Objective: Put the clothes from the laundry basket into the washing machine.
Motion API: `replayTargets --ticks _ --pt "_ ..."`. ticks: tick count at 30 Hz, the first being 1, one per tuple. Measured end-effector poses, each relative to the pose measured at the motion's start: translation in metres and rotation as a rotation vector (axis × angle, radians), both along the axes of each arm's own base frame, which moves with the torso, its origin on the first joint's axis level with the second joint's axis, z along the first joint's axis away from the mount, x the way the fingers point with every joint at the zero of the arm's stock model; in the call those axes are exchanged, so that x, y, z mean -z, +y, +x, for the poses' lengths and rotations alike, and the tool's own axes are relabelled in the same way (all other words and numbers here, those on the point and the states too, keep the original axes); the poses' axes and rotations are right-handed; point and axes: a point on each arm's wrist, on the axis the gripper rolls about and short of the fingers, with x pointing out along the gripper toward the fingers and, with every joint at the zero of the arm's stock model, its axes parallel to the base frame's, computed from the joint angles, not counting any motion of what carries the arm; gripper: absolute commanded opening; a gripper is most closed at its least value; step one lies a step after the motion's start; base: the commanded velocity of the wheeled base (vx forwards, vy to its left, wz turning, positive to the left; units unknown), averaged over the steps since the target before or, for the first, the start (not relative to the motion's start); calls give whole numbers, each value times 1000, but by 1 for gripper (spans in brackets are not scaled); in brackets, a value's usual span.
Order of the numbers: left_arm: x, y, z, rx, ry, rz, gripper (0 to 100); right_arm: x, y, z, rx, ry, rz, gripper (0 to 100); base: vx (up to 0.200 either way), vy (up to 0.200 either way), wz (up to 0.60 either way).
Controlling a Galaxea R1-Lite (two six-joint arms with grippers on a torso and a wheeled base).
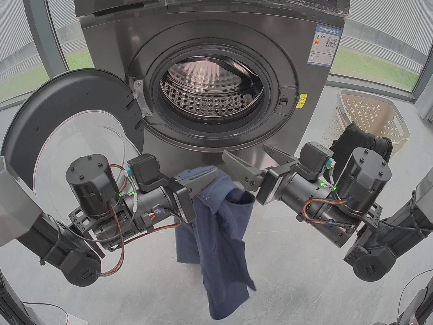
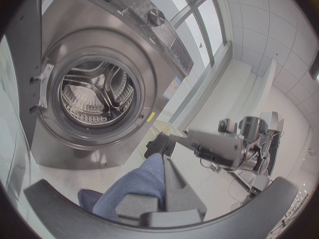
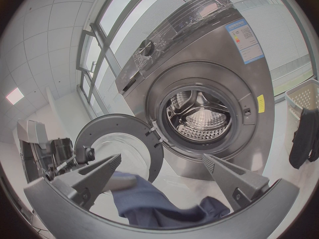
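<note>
While the left tool (image 1: pixel 204 180) clamps a blue garment (image 1: pixel 225 240) hanging before the open washing machine (image 1: pixel 288 68), the right tool (image 1: pixel 244 149) gapes wide alongside, perhaps brushing that garment.

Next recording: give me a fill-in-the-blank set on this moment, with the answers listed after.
1. The left gripper is shut on a hanging garment whose colour is ____.
2. The right gripper has its jaws ____.
3. The washing machine has its door open, and its drum is ____.
4. A black garment drapes over the rim of the ____.
Missing words: blue; open; empty; laundry basket.
</note>
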Motion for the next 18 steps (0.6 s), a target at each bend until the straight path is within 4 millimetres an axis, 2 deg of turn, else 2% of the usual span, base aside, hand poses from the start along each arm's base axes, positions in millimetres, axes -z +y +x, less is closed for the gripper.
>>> replayTargets --ticks 9,18 --pt "-28 5 -10 -13 -68 -63 0 15 -31 -3 55 45 -69 100 0 0 0" --pt "-51 11 -25 2 -115 -122 0 28 -44 -3 63 84 -107 100 0 0 0"
